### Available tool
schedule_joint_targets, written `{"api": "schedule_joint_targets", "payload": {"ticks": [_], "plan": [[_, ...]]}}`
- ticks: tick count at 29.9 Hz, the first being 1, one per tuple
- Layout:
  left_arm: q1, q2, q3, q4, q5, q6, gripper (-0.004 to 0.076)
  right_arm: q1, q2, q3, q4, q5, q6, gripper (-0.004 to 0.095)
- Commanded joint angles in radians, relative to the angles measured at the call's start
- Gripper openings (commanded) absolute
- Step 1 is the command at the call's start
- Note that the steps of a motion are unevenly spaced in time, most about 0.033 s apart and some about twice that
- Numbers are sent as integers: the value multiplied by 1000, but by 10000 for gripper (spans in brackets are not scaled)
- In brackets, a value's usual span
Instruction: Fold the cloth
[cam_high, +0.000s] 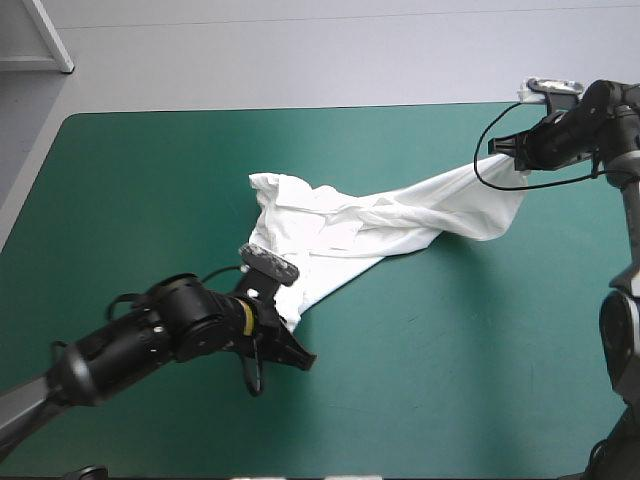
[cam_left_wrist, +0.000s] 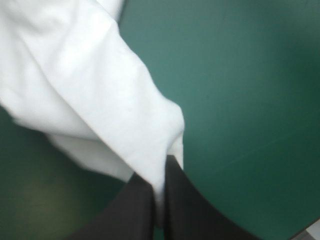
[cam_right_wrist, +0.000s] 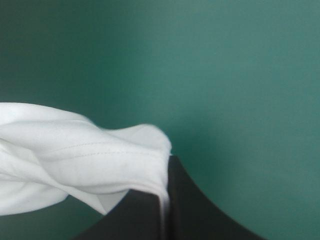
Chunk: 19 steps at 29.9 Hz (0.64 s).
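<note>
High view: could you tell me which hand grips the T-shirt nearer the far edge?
The right hand, at the far right; the left hand holds the T-shirt nearer the front.

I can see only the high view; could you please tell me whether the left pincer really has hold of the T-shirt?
Observer: Yes. In the left wrist view the left pincer is all but shut, with a fold of the T-shirt pinched between its black fingers.
Operator: Thank you. And the right pincer?
Observer: The right wrist view shows the right pincer shut on a hemmed edge; a line of stitching runs along the cloth beside it.
Operator: What lies ahead of that pincer?
Observer: Beyond the cloth, that view shows just the teal-green cover.
</note>
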<state>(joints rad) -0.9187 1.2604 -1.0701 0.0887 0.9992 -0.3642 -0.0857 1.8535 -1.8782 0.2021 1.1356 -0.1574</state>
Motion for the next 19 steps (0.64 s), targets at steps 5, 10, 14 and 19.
{"api": "schedule_joint_targets", "payload": {"ticks": [5, 10, 14, 19], "plan": [[-5, -201, -399, 342, 282, -15, -10, -11, -332, -27, -98, 4, 92, -18], [-5, -243, -656, 446, 289, 112, -10, -11, -507, -27, -131, -65, 126, -18], [-5, -243, -836, 571, 289, 169, -10, -11, -634, -27, -250, -104, 186, -18], [-5, -241, -965, 765, 289, 229, -10, -11, -751, -27, -526, -126, 284, -18]]}}
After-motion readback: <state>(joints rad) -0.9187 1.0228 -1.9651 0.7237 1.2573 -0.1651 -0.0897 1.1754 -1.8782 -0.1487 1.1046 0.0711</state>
